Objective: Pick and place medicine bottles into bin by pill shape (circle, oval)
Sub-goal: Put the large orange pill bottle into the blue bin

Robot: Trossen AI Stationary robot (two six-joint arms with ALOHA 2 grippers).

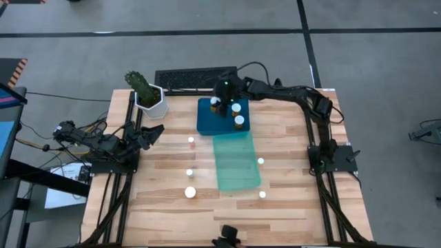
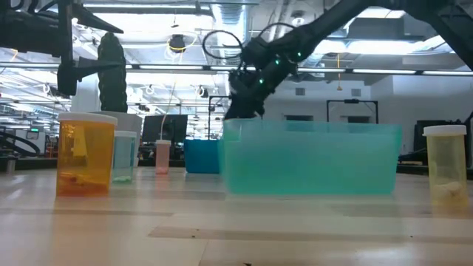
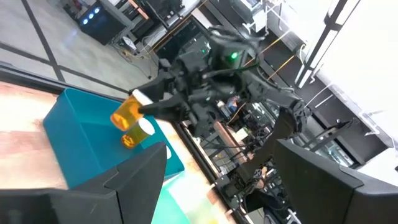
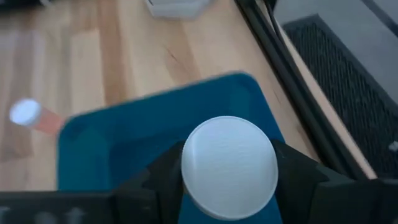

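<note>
Wooden surface (image 1: 172, 207) carries loose bottles; the right gripper (image 4: 229, 171), fingers clamped beside the white cap, holds a bottle (image 3: 126, 115) above the blue bin (image 1: 207, 122). Light, rigid, probably slippery. Left gripper (image 1: 153, 131) waits, fingers wide.

1. Robotics lab or industrial test hall, judging by the wooden worktable (image 1: 172, 207) on a dark metal frame, set on a bare grey concrete floor (image 1: 372, 69) marked with dark lines.
2. Beyond the table in the low view: exposed ceiling trusses with long strip lights (image 2: 133, 66), more benches and monitors (image 2: 164, 127).
3. Beside the table's left edge: loose cables (image 1: 41, 141) and papers (image 1: 65, 196) on the floor.
4. At the table's far edge: a black textured mat and a potted cactus (image 1: 146, 93).
</note>
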